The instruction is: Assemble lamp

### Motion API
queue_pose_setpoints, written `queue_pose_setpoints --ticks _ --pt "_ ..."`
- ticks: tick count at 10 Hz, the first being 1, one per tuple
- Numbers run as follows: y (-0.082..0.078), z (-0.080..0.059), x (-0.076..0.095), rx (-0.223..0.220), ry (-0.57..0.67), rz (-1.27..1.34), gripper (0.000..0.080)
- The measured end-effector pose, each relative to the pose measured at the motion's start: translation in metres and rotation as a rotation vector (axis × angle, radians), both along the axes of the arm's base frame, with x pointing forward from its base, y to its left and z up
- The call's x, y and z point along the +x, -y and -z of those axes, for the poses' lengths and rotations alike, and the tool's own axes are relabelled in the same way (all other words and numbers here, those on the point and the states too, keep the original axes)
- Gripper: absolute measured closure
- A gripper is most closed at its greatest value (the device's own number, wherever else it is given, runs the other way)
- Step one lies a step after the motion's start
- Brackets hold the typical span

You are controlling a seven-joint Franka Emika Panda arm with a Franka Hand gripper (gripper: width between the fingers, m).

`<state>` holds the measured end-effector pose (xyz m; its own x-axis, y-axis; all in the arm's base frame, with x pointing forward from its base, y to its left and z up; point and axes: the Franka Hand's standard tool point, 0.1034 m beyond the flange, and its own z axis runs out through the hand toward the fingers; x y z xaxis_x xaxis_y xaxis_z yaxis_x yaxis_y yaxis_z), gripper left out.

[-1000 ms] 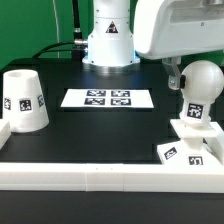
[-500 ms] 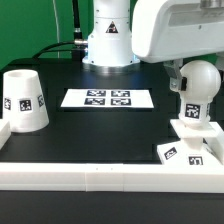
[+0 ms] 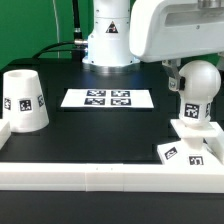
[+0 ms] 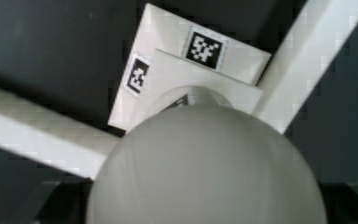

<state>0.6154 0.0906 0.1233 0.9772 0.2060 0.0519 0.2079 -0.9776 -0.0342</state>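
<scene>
The round-topped white bulb (image 3: 200, 88) stands upright on the flat square base (image 3: 178, 151) at the exterior view's right. My gripper (image 3: 197, 74) hangs from the white hand above, with a dark finger (image 3: 178, 76) against the bulb's side. In the wrist view the bulb (image 4: 202, 160) fills the space between the dark fingers (image 4: 60, 203), and the jaws look shut on it. Beyond it lies the base (image 4: 194, 55) with its tags. The cup-like shade (image 3: 22, 100) stands mouth down at the exterior view's left, apart from the gripper.
The marker board (image 3: 108, 99) lies in the middle of the black table. A long white border rail (image 3: 100, 176) runs along the front, just in front of the base, and also shows in the wrist view (image 4: 318, 60). The robot's pedestal (image 3: 108, 45) stands at the back.
The white hand above the bulb has stayed about where it was. The bulb has shifted slightly toward the exterior view's left; the base and shade stay where they were.
</scene>
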Motion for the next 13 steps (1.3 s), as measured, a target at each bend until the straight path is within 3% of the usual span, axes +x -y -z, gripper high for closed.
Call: queue_pose_setpoints --ticks 6,11,13 --pt "0.0030 0.0007 0.0033 0.046 -0.012 0.539 0.0220" --pt "0.0019 0.0018 0.0028 0.116 -0.070 1.062 0.0220" --pt "0.0005 0.0019 0.0042 0.114 -0.094 1.181 0.0220"
